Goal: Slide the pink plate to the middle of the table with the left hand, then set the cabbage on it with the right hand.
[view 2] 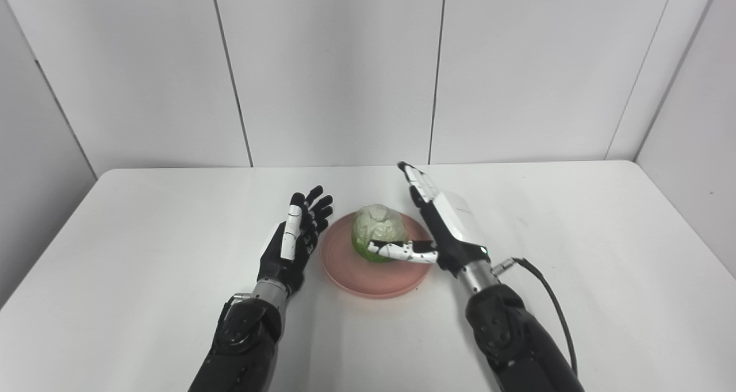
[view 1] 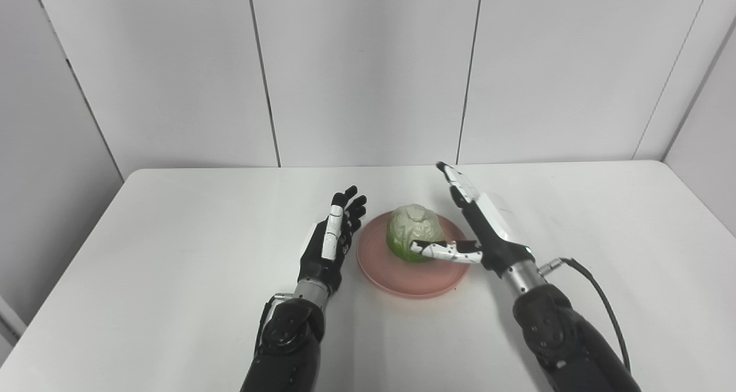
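The pink plate (view 1: 402,280) lies near the middle of the white table. The pale green cabbage (view 1: 414,231) sits on the plate, toward its far side. My right hand (view 1: 480,219) is open at the plate's right edge, fingers stretched away from me, its thumb reaching across in front of the cabbage and close to or touching it. My left hand (view 1: 333,239) is open just left of the plate, fingers apart and pointing away, holding nothing. The same scene shows in the right eye view, with the cabbage (view 2: 379,231) on the plate (view 2: 368,280).
The white table (view 1: 172,254) has rounded far corners and is enclosed by grey wall panels behind and on both sides. A black cable (view 1: 598,300) loops off my right forearm.
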Motion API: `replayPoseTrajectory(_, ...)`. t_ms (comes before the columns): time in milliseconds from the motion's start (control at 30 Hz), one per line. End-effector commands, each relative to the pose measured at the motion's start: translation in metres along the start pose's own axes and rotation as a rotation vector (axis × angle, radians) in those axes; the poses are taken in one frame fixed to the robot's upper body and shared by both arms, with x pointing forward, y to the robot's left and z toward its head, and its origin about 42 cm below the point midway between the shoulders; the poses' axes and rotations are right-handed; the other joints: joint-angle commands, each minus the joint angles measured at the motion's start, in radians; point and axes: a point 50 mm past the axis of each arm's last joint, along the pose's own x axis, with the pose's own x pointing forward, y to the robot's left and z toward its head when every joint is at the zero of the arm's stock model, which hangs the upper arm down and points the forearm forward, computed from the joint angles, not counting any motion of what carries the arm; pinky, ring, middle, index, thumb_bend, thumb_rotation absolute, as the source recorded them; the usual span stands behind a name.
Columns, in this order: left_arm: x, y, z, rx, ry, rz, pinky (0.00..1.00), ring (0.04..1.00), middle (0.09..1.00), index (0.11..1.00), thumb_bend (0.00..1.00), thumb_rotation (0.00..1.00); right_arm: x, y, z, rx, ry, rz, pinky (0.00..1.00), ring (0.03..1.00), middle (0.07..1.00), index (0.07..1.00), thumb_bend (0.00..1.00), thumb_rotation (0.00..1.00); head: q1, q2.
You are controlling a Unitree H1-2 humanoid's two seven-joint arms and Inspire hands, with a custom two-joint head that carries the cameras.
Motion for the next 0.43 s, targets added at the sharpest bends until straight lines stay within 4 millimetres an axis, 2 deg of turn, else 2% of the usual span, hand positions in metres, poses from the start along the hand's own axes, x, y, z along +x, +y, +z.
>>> replayPoseTrajectory(0, 0.001, 0.006, 0.006, 0.004, -0.018, -0.008, 1.00, 0.969, 0.938, 0.929, 0.78, 1.00, 0.010, -0.005, 0.013, 0.147, -0.042, -0.085, 0.88, 1.000, 1.000, 1.000, 0.77, 0.68, 0.000, -0.001)
replayPoseTrajectory(167, -0.002, 0.010, 0.007, 0.011, -0.021, 0.009, 1.00, 0.998, 0.980, 0.960, 0.76, 1.00, 0.003, 0.003, 0.004, 0.438, 0.034, -0.128, 0.99, 1.000, 1.000, 1.000, 0.71, 0.87, 0.001, 0.004)
replayPoseTrajectory(267, -0.003, 0.011, 0.007, 0.015, -0.036, 0.025, 1.00, 1.000, 0.996, 0.981, 0.76, 1.00, 0.003, 0.004, 0.004, 0.565, 0.041, -0.135, 1.00, 1.000, 1.000, 1.000, 0.70, 0.88, -0.005, 0.003)
replayPoseTrajectory(400, -0.004, 0.010, 0.006, 0.036, -0.046, 0.041, 1.00, 1.000, 1.000, 1.000, 0.77, 1.00, 0.004, 0.006, 0.003, 0.631, 0.035, -0.129, 1.00, 1.000, 1.000, 1.000, 0.70, 0.92, -0.004, 0.003)
